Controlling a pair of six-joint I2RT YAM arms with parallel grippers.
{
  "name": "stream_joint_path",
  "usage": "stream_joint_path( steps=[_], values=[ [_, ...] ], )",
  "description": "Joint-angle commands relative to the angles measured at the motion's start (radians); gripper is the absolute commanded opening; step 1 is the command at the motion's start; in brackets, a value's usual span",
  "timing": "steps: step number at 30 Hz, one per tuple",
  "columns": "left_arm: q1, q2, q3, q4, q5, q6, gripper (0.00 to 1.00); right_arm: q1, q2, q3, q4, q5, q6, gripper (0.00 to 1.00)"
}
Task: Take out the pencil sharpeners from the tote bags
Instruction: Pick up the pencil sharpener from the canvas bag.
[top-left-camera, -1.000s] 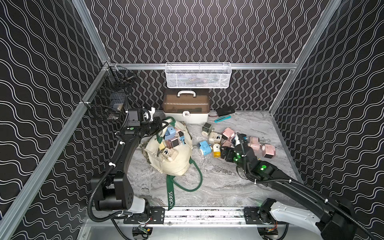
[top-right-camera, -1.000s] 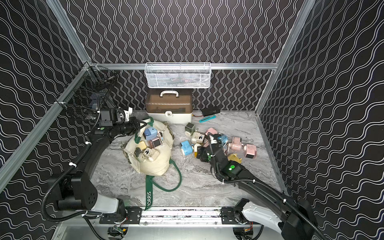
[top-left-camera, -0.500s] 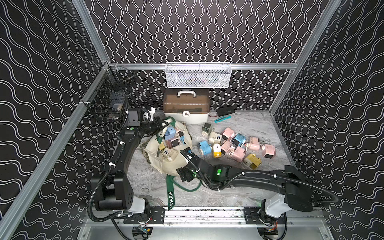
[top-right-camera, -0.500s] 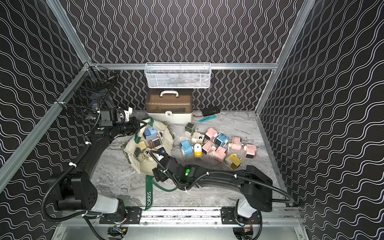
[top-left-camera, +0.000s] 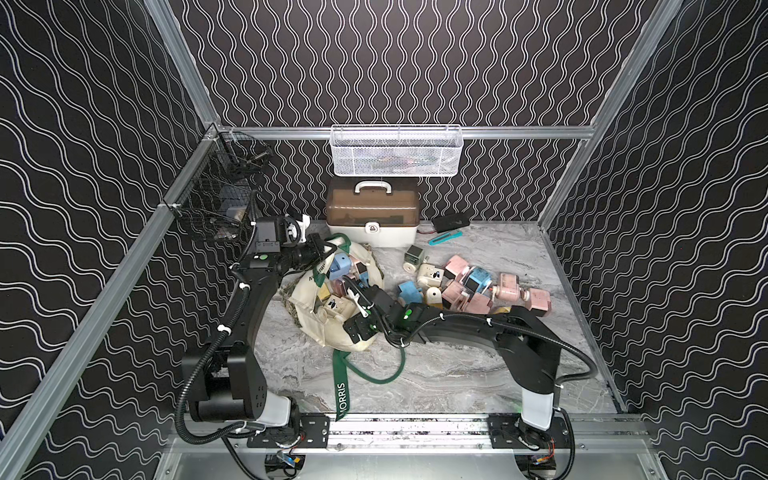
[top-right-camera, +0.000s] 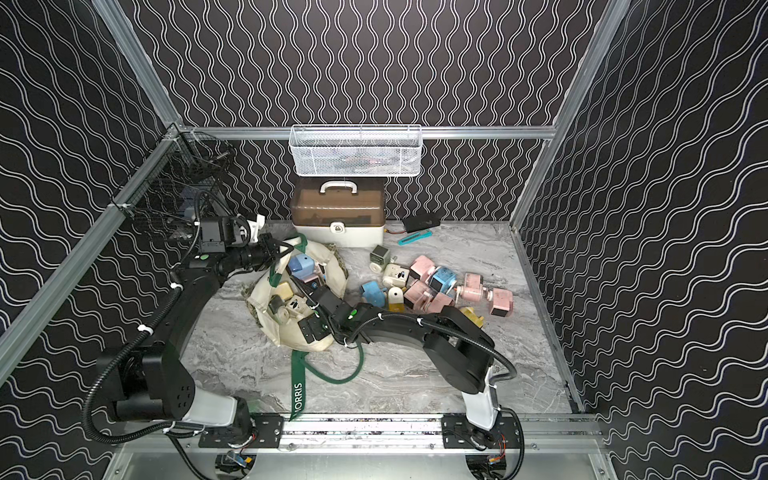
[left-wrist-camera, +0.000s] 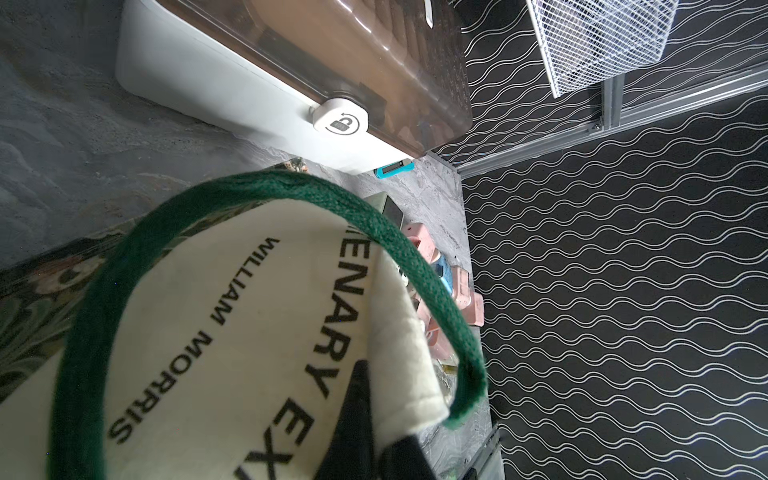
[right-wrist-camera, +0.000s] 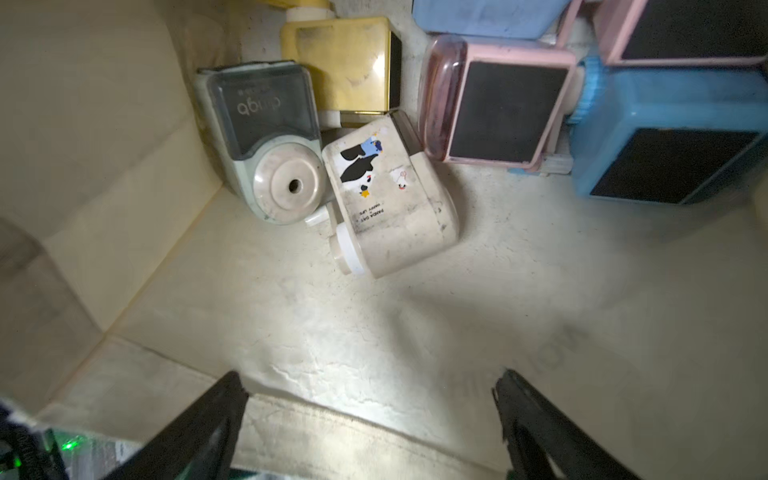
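The cream tote bag (top-left-camera: 328, 332) with dark green straps lies open on its side at the table's left middle. My left gripper (top-left-camera: 322, 249) is shut on the bag's canvas rim (left-wrist-camera: 399, 365) beside a strap, holding the mouth up. My right gripper (right-wrist-camera: 370, 390) is open and empty, just inside the bag's mouth (top-left-camera: 351, 289). Ahead of it in the bag lie several pencil sharpeners: pale green (right-wrist-camera: 266, 141), cream with a panda sticker (right-wrist-camera: 390, 195), yellow (right-wrist-camera: 349, 66), pink (right-wrist-camera: 494, 104) and blue (right-wrist-camera: 665, 137). Several more sharpeners (top-left-camera: 469, 282) lie piled on the table to the bag's right.
A white-and-brown case (top-left-camera: 372, 216) stands at the back wall under a white mesh basket (top-left-camera: 395, 149). A teal stick tool (top-left-camera: 446, 237) and a black device (top-left-camera: 451, 220) lie beside the case. A black wire basket (top-left-camera: 216, 208) hangs on the left rail. The bag's loose strap (top-left-camera: 340, 386) trails toward the front.
My right arm has swung from the sharpener pile on the right across to the bag's mouth, and its jaws stand a little wider. The left arm has not moved.
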Motion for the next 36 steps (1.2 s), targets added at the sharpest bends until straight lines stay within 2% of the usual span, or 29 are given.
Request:
stream_joint_path(
  steps=[1,9,20,36],
  values=[
    [0.004,-0.007,0.008,0.036,0.007,-0.002,0.00,0.002,0.048,0.057,-0.036,-0.021,-0.029,0.96],
    [0.006,-0.009,0.006,0.039,0.008,-0.004,0.00,-0.001,0.149,0.146,-0.059,0.032,-0.059,0.98],
    [0.007,-0.008,0.007,0.039,0.009,-0.004,0.00,-0.008,0.242,0.197,-0.036,0.077,-0.172,1.00],
    [0.008,-0.007,0.008,0.039,0.010,-0.004,0.00,-0.052,0.424,0.381,-0.097,0.014,-0.216,1.00]
  ],
)
